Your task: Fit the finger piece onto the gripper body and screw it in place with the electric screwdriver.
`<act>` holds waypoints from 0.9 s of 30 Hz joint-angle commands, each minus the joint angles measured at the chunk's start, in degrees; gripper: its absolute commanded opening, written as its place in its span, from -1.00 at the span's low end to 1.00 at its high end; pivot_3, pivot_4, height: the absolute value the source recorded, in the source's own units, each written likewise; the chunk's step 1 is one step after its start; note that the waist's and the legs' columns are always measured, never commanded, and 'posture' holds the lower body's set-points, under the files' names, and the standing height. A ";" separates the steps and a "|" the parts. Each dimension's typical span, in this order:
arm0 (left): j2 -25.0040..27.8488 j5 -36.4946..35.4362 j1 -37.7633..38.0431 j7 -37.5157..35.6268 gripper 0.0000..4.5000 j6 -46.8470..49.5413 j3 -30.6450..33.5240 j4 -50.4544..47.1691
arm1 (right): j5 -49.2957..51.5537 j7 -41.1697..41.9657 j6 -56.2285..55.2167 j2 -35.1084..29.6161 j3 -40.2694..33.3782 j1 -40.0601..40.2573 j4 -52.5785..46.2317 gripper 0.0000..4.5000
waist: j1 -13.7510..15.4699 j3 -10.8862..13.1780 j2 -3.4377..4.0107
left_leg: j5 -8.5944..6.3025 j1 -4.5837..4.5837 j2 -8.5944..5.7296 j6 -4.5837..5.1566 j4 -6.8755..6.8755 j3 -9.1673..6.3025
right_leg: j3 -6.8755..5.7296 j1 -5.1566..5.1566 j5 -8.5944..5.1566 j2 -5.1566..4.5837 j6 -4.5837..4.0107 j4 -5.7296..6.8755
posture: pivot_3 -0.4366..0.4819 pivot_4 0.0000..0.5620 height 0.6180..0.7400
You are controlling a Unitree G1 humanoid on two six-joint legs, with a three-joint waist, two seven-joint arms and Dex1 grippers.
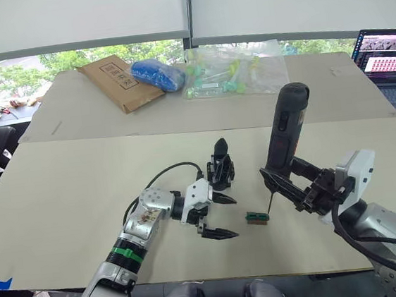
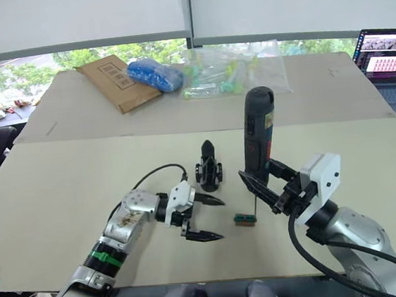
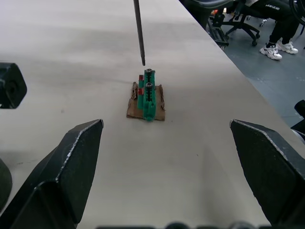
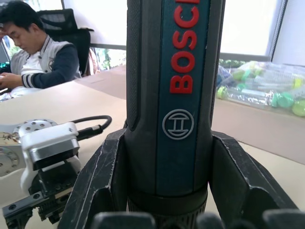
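Our right gripper (image 1: pixel 293 181) pinches the electric screwdriver (image 1: pixel 286 131) upright, its bit poised just above a small green-and-brown block (image 1: pixel 257 217) on the table (image 1: pixel 68 197). Our left gripper (image 1: pixel 215 214) rests spread and empty, beside the gripper body (image 1: pixel 220 166) standing just beyond it. If we lower off-centre, the bit could tip the light block.

The worktop (image 1: pixel 82 196) looks like matt, pale board, smooth. The electric screwdriver (image 1: pixel 286 128) has a matt black rubbery-looking casing with a smoother teal panel and a thin dull metal bit. The small block (image 3: pixel 147 98) is glossy green plastic on brown card.
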 commanded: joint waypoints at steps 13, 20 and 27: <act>-2.33 0.74 -0.43 1.30 1.00 -2.06 -0.62 0.39 | 0.25 0.35 -4.51 0.02 -1.67 1.44 -3.39 -0.13 | 0.03 0.00 0.00 | 0.00 0.00 0.00 0.00 0.02 -0.01 | 0.00 0.00 0.00 -0.01 0.00 -0.01 | -0.05 -0.47 1.00; -2.56 0.86 -0.73 1.40 1.00 -2.16 -0.62 0.86 | 0.03 0.52 -4.59 0.07 -1.15 1.18 -2.99 -0.13 | 0.01 0.00 0.00 | 0.00 0.00 0.00 0.00 0.02 -0.01 | 0.00 0.00 0.00 -0.01 0.00 -0.01 | -0.05 -0.47 1.00; -2.47 1.21 -0.70 1.27 1.00 -2.61 -0.60 1.12 | 0.03 0.09 -4.34 0.27 -0.59 0.55 -3.34 -0.13 | 0.00 0.00 0.00 | 0.00 0.00 0.00 0.00 0.02 -0.01 | 0.00 0.00 0.00 -0.01 0.00 -0.01 | -0.05 -0.47 1.00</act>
